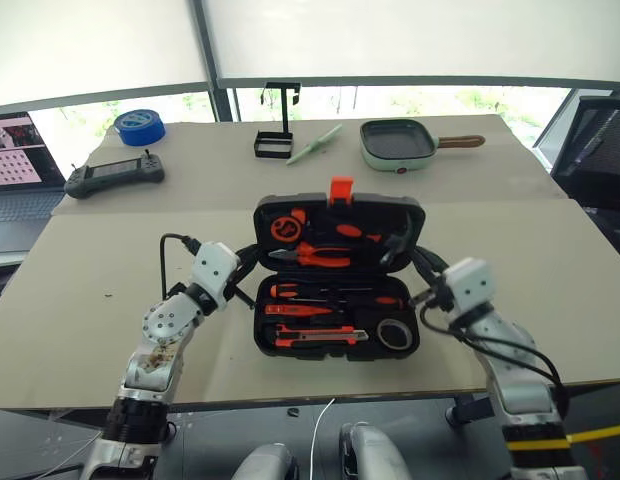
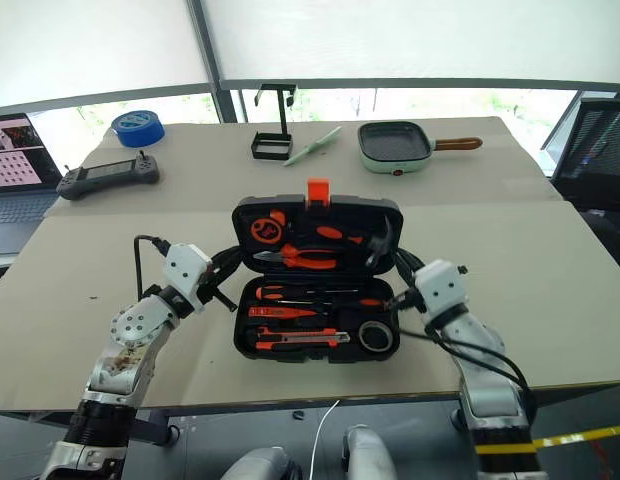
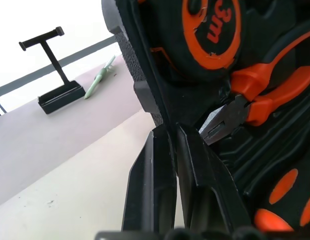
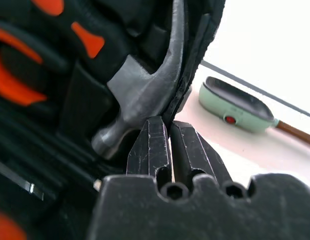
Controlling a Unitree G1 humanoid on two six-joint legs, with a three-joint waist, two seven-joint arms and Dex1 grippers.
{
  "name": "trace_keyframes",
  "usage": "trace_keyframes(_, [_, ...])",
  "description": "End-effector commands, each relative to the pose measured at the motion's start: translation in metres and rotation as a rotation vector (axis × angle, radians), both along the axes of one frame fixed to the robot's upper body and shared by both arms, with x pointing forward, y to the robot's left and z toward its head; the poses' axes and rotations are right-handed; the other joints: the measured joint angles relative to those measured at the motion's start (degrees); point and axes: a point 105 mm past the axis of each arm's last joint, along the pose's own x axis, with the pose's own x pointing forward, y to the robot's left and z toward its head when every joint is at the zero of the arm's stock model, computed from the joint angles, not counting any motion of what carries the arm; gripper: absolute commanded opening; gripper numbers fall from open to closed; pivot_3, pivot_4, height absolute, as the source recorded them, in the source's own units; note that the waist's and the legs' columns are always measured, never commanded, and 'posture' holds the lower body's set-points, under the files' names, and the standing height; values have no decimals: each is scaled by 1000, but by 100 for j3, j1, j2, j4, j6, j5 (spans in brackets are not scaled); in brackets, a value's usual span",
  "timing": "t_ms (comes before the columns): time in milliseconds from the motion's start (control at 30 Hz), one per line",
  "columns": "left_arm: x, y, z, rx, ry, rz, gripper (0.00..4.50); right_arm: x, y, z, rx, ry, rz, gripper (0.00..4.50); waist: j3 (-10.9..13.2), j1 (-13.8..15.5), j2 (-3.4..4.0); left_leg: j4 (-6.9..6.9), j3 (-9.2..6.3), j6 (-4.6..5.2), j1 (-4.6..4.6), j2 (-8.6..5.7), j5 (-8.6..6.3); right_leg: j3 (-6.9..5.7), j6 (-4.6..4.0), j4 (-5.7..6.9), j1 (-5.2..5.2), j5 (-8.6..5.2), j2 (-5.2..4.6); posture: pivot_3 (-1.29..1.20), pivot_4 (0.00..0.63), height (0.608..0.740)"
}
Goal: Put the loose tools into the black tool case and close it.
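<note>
The black tool case (image 1: 262, 318) lies open mid-table, its lid (image 1: 340, 204) with the orange latch (image 1: 341, 188) tilted up on the far side. The near half holds black-and-orange screwdrivers (image 1: 330, 293), a slim orange one (image 1: 302, 311), the utility knife (image 1: 320, 335) and the grey tape roll (image 1: 394, 333). Pliers (image 1: 315, 255) and a hammer (image 4: 145, 95) sit in the lid. My left gripper (image 1: 252, 264) pinches the lid's left edge (image 3: 145, 95), fingers (image 3: 150, 170) nearly together. Across the case, my right gripper (image 1: 418, 264) is closed on the lid's right edge (image 4: 195, 60) beside the hammer.
Behind the case stand a black bracket stand (image 1: 277, 128), a green stick (image 1: 315, 143) and a green pan (image 1: 398, 143). A black handheld controller (image 1: 115, 175), a blue tape roll (image 1: 140, 126) and a laptop (image 1: 15, 165) are far left. A black chair (image 1: 600, 150) is at right.
</note>
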Motion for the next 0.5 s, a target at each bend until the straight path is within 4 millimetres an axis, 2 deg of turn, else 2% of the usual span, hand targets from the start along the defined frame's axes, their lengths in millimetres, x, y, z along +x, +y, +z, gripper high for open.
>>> trace_keyframes(33, [-6, 26, -1, 22, -10, 102, 1285, -27, -1, -10, -148, -47, 68, 0, -1, 6, 1, -8, 2, 0, 8, 0, 0, 2, 0, 0, 2, 0, 0, 0, 150, 740])
trace_keyframes(200, [-34, 44, -11, 48, 25, 152, 3183, -61, -15, -17, -245, 0, 111, 1720, 0, 17, 0, -74, 8, 0, 77, 9, 0, 17, 3, -58, 70, -4, 10, 0, 150, 740])
trace_keyframes(333, [-52, 60, 7, -23, 138, 131, 4406, -82, -22, -9, -244, 200, 206, 2940, 6, 42, -5, -81, 10, 2, 74, 13, 0, 23, 6, -66, 70, -5, 11, 0, 150, 740])
trace_keyframes(433, [-62, 60, 10, 17, 231, 34, 4406, -100, -19, -18, -222, 409, 312, 2940, 6, 71, -13, -77, 7, 4, 77, 17, -2, 19, 8, -71, 82, -6, 12, 0, 150, 740])
trace_keyframes(500, [-55, 68, 7, 67, 269, 18, 4406, -117, -9, -30, -221, 549, 421, 2940, 6, 128, -12, -77, 4, 9, 80, 18, -5, 15, 9, -72, 88, -7, 12, 0, 150, 740])
